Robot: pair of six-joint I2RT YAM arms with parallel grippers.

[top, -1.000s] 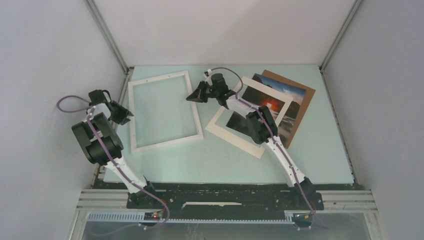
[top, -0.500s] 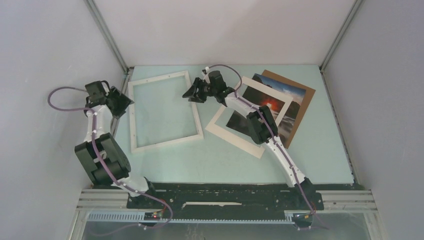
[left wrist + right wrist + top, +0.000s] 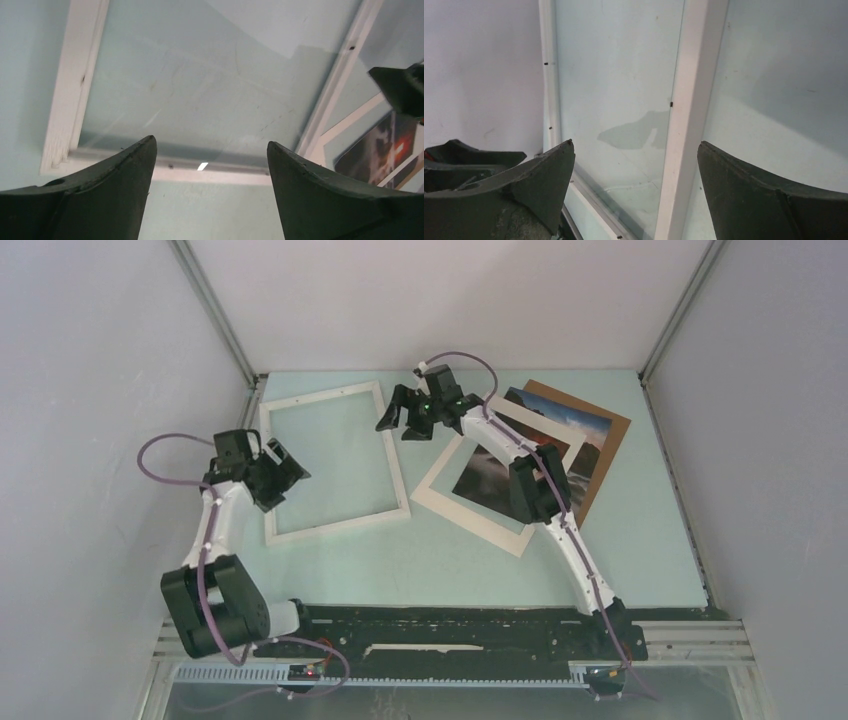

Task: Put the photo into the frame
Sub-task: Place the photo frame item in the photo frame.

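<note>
The white frame (image 3: 398, 475) lies flat on the pale green table, left of centre, with its glass in it. The photo (image 3: 480, 485), a dark landscape with a wide white border, lies to its right, partly under my right arm. My left gripper (image 3: 283, 476) hangs open over the frame's left rail, nothing between its fingers; its wrist view looks across the glass at the frame (image 3: 215, 174) between the open left gripper (image 3: 210, 145). My right gripper (image 3: 406, 420) stands open above the frame's right rail (image 3: 689, 100), with nothing in the right gripper (image 3: 636, 145).
A brown backing board (image 3: 610, 435) with a second, blue-sky print (image 3: 570, 425) on it lies under the photo at the back right. White enclosure walls stand close on the left, back and right. My left arm (image 3: 464, 167) shows low in the right wrist view.
Both grippers have opened. My left arm has swung from the left wall to over the frame's left rail. My right gripper has edged slightly right above the frame's right rail.
</note>
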